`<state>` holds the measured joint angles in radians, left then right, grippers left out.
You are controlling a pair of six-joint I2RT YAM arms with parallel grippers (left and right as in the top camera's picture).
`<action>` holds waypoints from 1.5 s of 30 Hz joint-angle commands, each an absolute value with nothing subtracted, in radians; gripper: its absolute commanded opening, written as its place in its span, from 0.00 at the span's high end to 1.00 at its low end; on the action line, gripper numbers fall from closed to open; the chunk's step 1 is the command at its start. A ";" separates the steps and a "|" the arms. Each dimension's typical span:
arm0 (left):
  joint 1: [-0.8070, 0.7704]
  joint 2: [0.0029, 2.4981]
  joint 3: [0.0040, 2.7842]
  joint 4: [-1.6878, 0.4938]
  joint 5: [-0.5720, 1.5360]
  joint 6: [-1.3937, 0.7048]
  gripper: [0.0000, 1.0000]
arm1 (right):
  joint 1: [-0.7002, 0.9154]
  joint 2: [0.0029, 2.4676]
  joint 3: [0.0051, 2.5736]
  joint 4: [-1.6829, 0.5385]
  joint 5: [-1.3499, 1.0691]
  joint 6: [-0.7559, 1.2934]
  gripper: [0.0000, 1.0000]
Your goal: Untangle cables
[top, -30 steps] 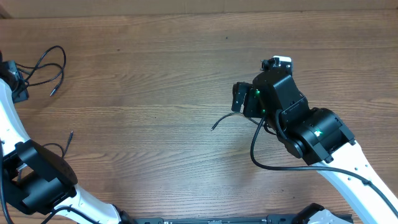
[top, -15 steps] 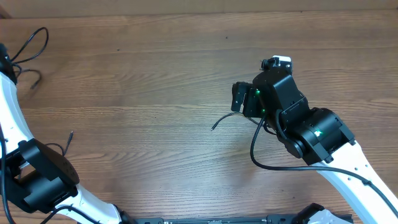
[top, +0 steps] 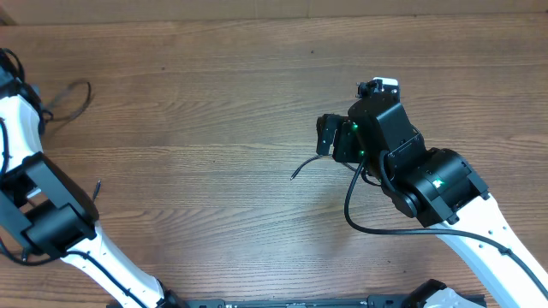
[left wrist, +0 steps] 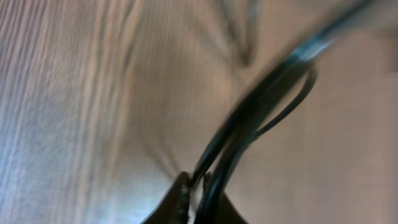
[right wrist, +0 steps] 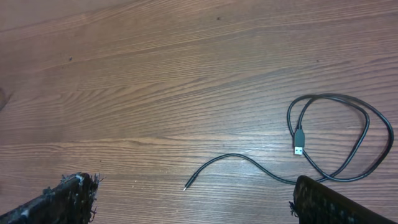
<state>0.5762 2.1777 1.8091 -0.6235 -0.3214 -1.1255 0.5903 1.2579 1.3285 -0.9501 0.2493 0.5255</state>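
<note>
The table [top: 214, 85] is a broad top of brown wood with the grain running from left to right, bare but for the cords and the two arms. A paler strip runs along its far edge, and a dark bar [top: 300, 303] lies along the near edge; of the room beyond, the views give nothing more. Near the far left corner, the left gripper [left wrist: 199, 202] is clenched on the looped cable [left wrist: 249, 118]. In the left wrist view, its dark strands run down into the narrow slot between the two fingertips, though this view is badly blurred. From overhead, that same cable [top: 75, 90] shows as a smeared loop just off the left arm, and whether it touches the wood cannot be told. The right gripper [right wrist: 193, 202] stands released, with its fingers [right wrist: 68, 199] spread to the two bottom corners of the right wrist view and holding nothing. Below it, right of the table's middle, the USB cable [right wrist: 231, 155] lies flat on the wood. One thin end points toward the left edge, the rest curls into a loose loop, and the plug [right wrist: 299, 142] lies inside that loop. A short end of a third cable [top: 95, 192] shows by the left edge, just beside the left arm, which hides the rest of it.
</note>
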 commanded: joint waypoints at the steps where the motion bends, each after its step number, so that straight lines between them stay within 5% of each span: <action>1: 0.577 2.206 1.820 -0.665 -0.309 -1.073 0.91 | 0.588 1.259 1.343 -0.943 0.242 0.536 0.00; 10: 0.538 2.197 1.822 -0.620 -0.009 -0.959 0.91 | 0.588 1.260 1.343 -0.929 0.231 0.535 0.00; 17: 0.482 2.197 1.840 -0.569 0.027 -0.898 0.25 | 0.588 1.260 1.343 -0.936 0.223 0.535 0.00; 18: 0.477 2.197 1.853 -0.572 0.027 -0.886 0.04 | 0.588 1.260 1.343 -0.936 0.223 0.535 0.00; 19: 0.473 2.197 1.870 -0.577 0.027 -0.869 0.00 | 0.588 1.260 1.343 -0.936 0.223 0.535 0.00; 29: 0.471 2.197 2.204 -0.901 0.056 -0.853 0.00 | 0.588 1.260 1.343 -0.936 0.223 0.535 0.00; 45: 0.402 2.197 2.495 -1.146 0.541 -0.683 0.00 | 0.588 1.261 1.343 -0.967 0.223 0.549 0.00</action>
